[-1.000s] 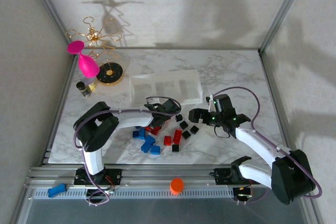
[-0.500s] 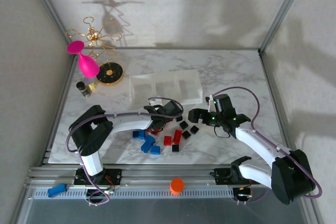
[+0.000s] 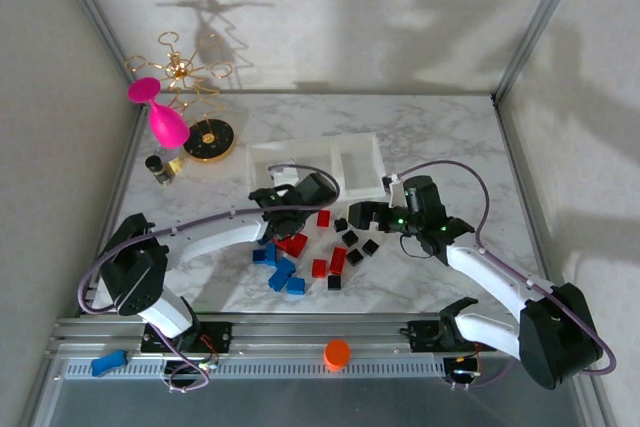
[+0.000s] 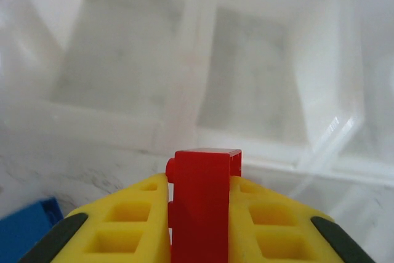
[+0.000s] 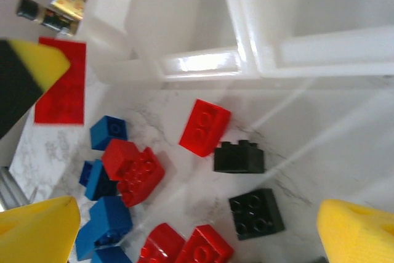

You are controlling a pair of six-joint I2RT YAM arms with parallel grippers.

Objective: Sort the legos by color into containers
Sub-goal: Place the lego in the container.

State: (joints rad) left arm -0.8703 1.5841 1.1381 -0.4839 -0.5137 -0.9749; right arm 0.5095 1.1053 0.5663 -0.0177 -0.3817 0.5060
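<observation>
Left hand (image 3: 300,195) moved up from legos (image 3: 338,259) to near wall of containers (image 3: 360,165), clamped on red brick (image 4: 204,195), long axis upright. I see divider (image 4: 188,90) dead ahead. Right hand (image 3: 360,215) spread, beside containers.

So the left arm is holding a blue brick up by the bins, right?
Not quite. The brick in the left jaws is red, not blue; the left wrist view shows it pinched between them. The rest is right: it is held up by the bins.
</observation>
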